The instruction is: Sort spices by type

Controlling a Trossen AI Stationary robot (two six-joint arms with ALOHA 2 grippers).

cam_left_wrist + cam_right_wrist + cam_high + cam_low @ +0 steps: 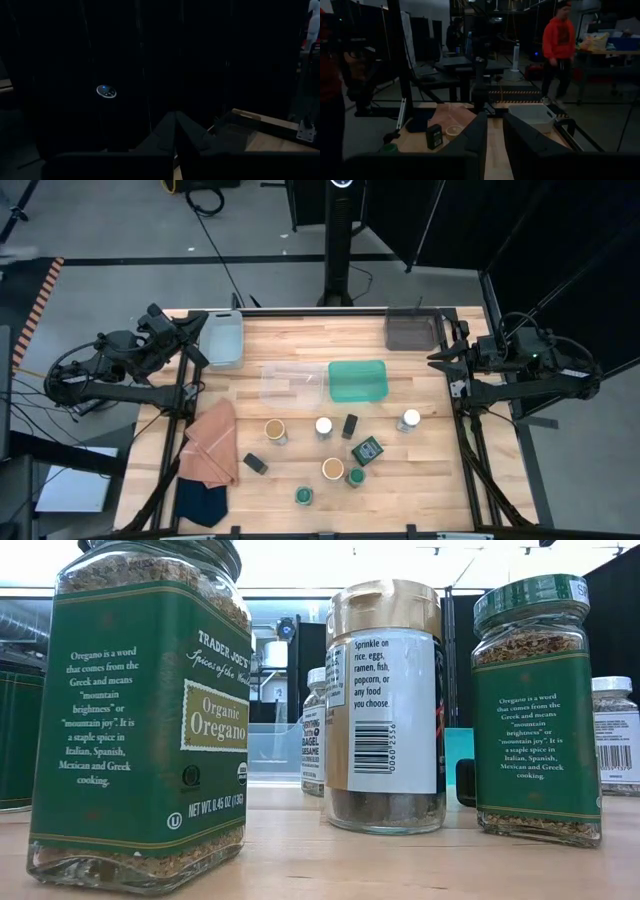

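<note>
Several spice containers stand on the near half of the table: jars with tan lids [276, 429] [333, 470], white lids [324, 426] [410, 420] and green lids [355, 477] [304, 496], two small dark tins [350, 425] [255, 464] and a green tin [367, 451]. In the low view, two oregano jars [140, 720] [538, 710] and a gold-lidded jar [385, 710] stand upright on their bases. My left gripper [200, 330] [175, 120] hovers shut at the far left corner. My right gripper [438, 357] [495, 122] waits at the right edge, its fingers a little apart. Neither is near a spice.
A teal tray [357, 380] and a clear tray [293, 380] sit mid-table. A pale grey tray [222, 338] is at far left and a dark grey tray [412, 330] at far right. Orange [210, 442] and navy [200, 500] cloths lie near left. A person in red [559, 47] walks beyond the table.
</note>
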